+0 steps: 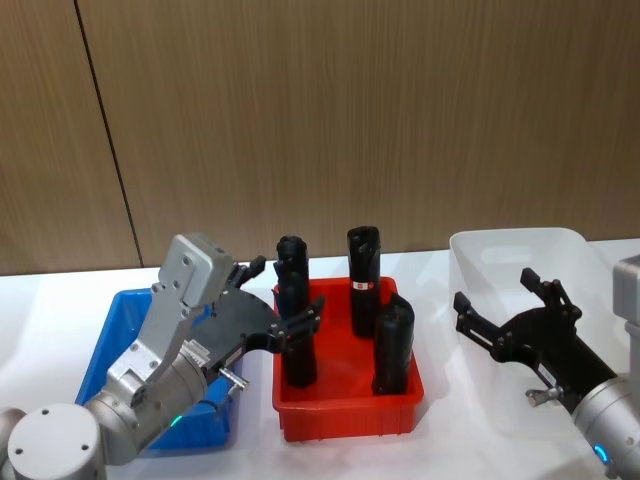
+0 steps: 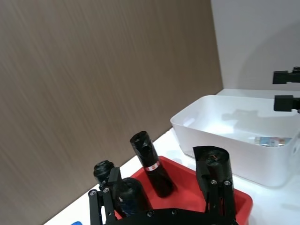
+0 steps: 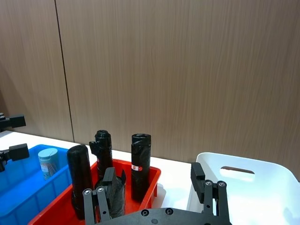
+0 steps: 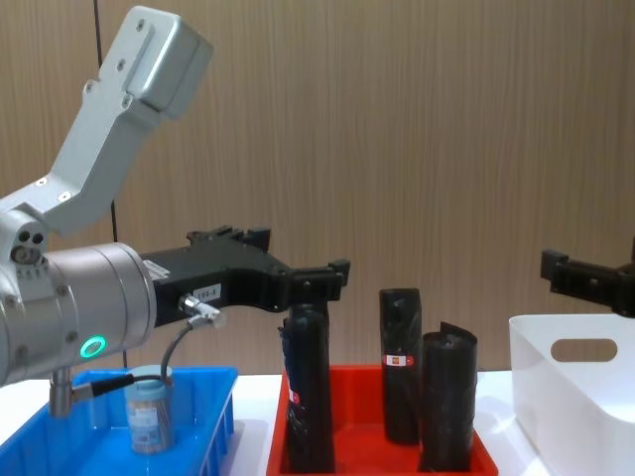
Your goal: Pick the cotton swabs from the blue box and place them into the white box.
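On the left side of the white table (image 1: 60, 290) sits the blue box (image 1: 105, 345), with one cotton swab jar (image 4: 149, 415) upright on its floor, blue lid on top. The right wrist view also catches it (image 3: 48, 162), near the wall closest to the red tray (image 1: 350, 420).

- Left gripper (image 1: 278, 297): raised, fingers spread wide, nothing between them. From the chest view it (image 4: 294, 256) hangs well above the jar. The jar stands under the arm's wrist, not under the fingertips, which reach past the blue box to the top of the nearest black roll (image 4: 310, 392). No contact with the jar.
- Red tray: between the two boxes, four black rolls (image 1: 363, 265) standing in it.
- White box (image 1: 520, 240): far right. The left wrist view looks into it (image 2: 201, 126), and a second jar (image 2: 273, 140) lies on its side on the bottom.
- Right gripper (image 1: 500, 295): held over the white box's near-left part, fingers apart and empty, clear of the rim. The second jar lies below it – how directly under, I cannot tell.

So one jar is in each box, and neither gripper is touching one.
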You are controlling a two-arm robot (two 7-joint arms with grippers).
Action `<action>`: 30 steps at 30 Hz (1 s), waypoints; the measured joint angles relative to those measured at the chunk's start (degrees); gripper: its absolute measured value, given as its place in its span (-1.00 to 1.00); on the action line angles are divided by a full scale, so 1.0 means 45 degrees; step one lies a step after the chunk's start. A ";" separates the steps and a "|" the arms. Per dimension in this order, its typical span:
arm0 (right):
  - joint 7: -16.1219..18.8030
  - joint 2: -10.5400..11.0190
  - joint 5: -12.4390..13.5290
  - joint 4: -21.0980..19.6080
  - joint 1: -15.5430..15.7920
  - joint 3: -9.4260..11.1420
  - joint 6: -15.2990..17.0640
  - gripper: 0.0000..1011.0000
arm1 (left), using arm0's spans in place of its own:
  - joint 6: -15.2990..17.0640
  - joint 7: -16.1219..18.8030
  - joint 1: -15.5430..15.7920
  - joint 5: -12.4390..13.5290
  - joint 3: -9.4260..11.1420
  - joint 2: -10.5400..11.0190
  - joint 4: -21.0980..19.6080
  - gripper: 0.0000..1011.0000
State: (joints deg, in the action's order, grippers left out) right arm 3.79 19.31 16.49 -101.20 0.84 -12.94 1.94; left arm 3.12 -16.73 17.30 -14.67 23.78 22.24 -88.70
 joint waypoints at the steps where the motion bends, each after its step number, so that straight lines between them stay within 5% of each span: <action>1: 0.0000 0.0000 0.0000 -0.0001 0.0001 -0.0001 0.0000 0.98 | 0.0000 0.0000 0.0000 0.0000 0.0000 0.0000 0.0000 0.99; 18: 0.0004 0.0004 -0.0001 -0.0008 0.0002 0.0000 0.0002 0.98 | -0.0417 0.2875 -0.0664 0.0583 0.0409 -0.0066 -0.0799 0.99; 30: 0.0007 0.0004 -0.0006 -0.0006 0.0002 0.0000 0.0002 0.98 | -0.0525 0.3572 -0.0832 0.0718 0.0507 -0.0082 -0.1003 0.99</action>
State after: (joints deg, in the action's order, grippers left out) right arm 3.83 19.33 16.47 -101.23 0.84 -12.94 1.95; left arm 0.75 -0.66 13.55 -11.44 26.06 21.87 -93.21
